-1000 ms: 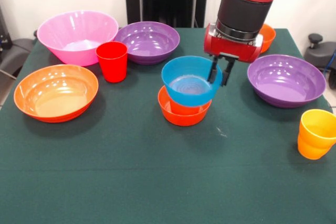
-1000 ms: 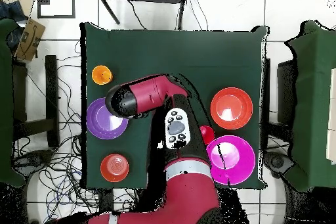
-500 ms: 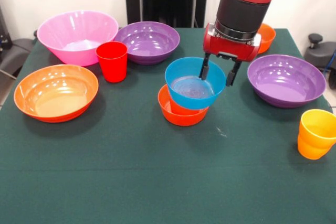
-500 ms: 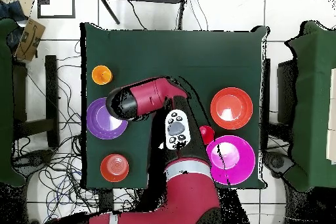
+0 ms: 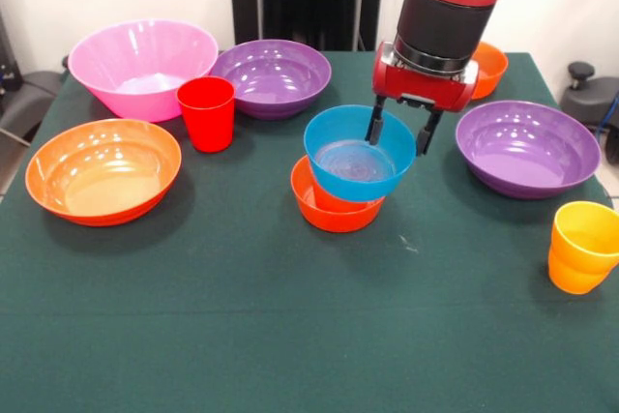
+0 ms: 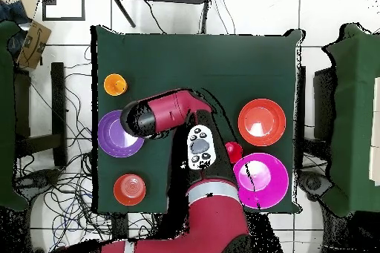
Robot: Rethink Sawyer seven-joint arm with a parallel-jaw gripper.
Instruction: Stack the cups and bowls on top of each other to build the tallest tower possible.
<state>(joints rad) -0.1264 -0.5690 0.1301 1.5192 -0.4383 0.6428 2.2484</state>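
I see blue bowl nested tilted in small orange bowl; tool spread, straddling its rim; cups, purple bowls unstacked, tower barely begun

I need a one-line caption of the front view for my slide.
Open gripper straddles the rim of the blue bowl resting in a small orange bowl.

We see a robotics lab: a green-clothed desk on a white tiled floor, loose cables trailing around, chairs alongside.
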